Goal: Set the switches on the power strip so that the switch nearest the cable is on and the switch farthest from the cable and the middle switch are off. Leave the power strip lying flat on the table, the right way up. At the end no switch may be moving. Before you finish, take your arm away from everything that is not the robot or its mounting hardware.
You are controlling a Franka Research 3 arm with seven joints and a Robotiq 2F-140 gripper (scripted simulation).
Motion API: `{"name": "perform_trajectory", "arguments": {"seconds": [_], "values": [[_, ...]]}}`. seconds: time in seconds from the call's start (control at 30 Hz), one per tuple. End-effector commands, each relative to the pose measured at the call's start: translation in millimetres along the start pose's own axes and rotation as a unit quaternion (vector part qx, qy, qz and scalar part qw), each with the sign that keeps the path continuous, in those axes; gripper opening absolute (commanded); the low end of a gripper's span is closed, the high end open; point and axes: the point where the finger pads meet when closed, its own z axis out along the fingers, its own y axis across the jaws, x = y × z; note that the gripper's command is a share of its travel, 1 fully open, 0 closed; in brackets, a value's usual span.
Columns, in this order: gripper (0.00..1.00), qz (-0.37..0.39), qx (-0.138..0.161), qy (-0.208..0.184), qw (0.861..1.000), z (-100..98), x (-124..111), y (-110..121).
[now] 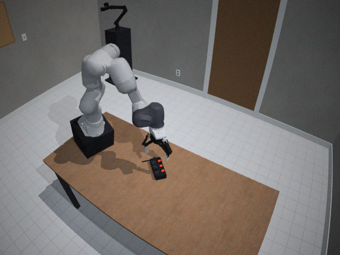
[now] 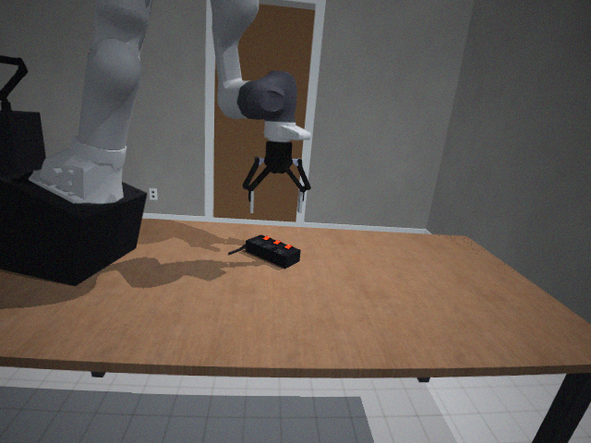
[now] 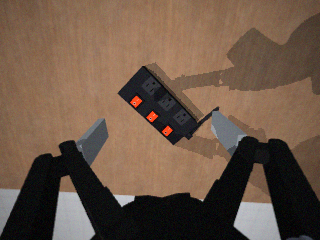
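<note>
Hovering claw [image 2: 275, 200] spread wide, empty, above power strip [image 2: 272, 249]; lower one fingertip onto far switch [image 3: 135, 101] at 11 o'clock.

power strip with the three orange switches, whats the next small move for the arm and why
Probably lower toward the power strip, lining one fingertip over a switch that needs changing. The gripper hangs above the strip with its jaws wide and nothing in them, so no switch is touched yet. All three switches look alike in orange; which are on I cannot tell. The cable leaves the end nearest the right fingertip in the wrist view.
</note>
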Motion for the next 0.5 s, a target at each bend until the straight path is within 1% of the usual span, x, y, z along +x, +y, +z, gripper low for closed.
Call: {"name": "perform_trajectory", "arguments": {"seconds": [0.0,0.07,0.13,0.17,0.23,0.27,0.47], "values": [[1.00,-0.139,-0.002,-0.010,0.990,22.6,-1.3,-32.0],[1.00,-0.172,0.001,-0.005,0.985,33.2,-1.5,-45.1],[1.00,-0.172,0.001,-0.005,0.985,33.2,-1.5,-45.1],[1.00,-0.215,0.002,-0.002,0.977,36.0,-1.6,-48.4],[1.00,-0.245,0.003,-0.001,0.969,37.5,-1.6,-50.1],[0.00,-0.260,0.003,-0.002,0.966,37.5,-1.6,-50.1],[0.00,-0.338,0.000,-0.014,0.941,37.5,-1.6,-50.1]]}}
